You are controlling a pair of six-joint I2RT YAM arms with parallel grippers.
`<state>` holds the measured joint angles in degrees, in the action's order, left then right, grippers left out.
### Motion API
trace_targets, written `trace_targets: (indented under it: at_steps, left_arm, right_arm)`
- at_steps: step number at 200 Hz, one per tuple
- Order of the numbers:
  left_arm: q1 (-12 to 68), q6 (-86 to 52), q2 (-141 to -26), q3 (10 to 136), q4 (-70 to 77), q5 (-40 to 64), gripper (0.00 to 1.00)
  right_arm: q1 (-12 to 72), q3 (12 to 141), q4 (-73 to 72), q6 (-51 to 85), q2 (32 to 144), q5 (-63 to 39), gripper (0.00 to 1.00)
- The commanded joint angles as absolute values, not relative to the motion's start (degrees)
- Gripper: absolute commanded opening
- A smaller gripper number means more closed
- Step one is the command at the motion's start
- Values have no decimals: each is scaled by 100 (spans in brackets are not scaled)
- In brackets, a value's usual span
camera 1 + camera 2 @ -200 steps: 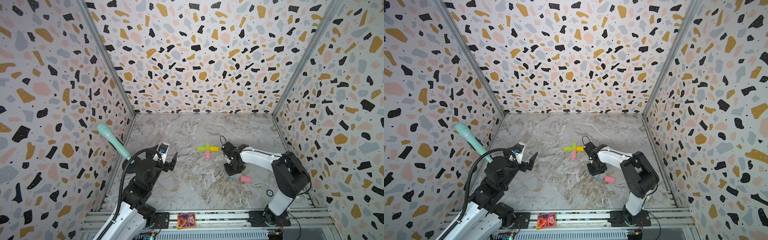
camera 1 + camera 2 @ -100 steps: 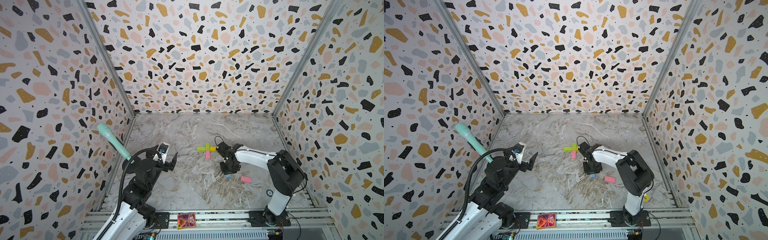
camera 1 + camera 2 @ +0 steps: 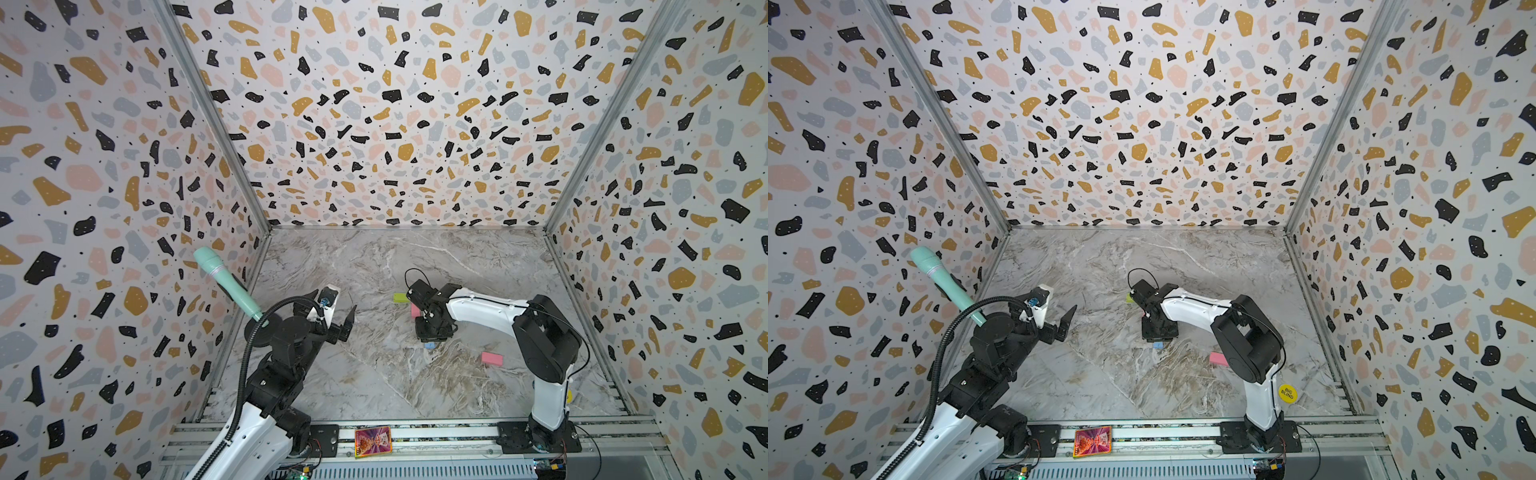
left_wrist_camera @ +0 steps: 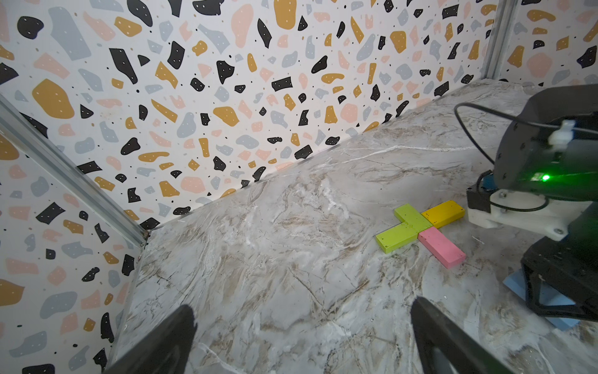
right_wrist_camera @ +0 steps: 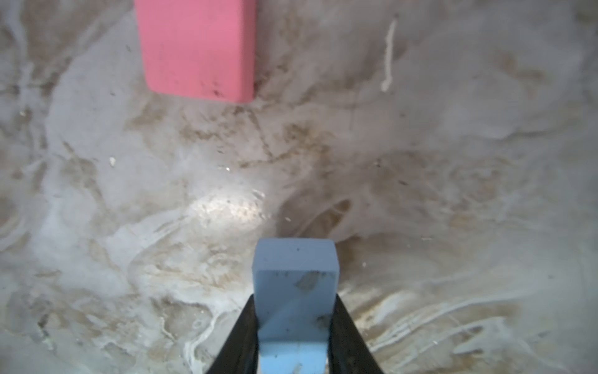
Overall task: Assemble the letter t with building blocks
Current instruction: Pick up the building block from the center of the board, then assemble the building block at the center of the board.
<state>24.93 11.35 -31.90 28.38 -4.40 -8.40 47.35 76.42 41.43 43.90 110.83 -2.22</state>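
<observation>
The grey marble-patterned tabletop is the floor of my cell. My left gripper hangs over its left side, fingers spread wide with nothing between them. My right gripper pinches the light blue rectangular brick low over the marble; I cannot tell whether it touches down. The unfinished letter t lies mid-table: a lime green crossbar brick and a yellow crossbar brick, a lime green stem brick and a pink stem brick. My blue brick sits just short of that pink end, apart. A loose pink brick lies near my right arm.
</observation>
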Motion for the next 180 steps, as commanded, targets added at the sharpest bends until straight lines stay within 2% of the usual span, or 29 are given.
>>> trace_targets:
  at_steps: [1,69,180]
  left_arm:
    - [2523,1184,-3196,2863,-255,-756,99]
    - [2514,1187,-3188,2855,-240,-738,100]
    - [2516,1189,-3219,2852,-229,-725,99]
  right_arm:
    - [4810,7996,4219,4530,11152,-295,18]
    - [4834,8603,4296,4618,11738,-391,18]
    - [4825,8841,4702,4761,11983,-36,26]
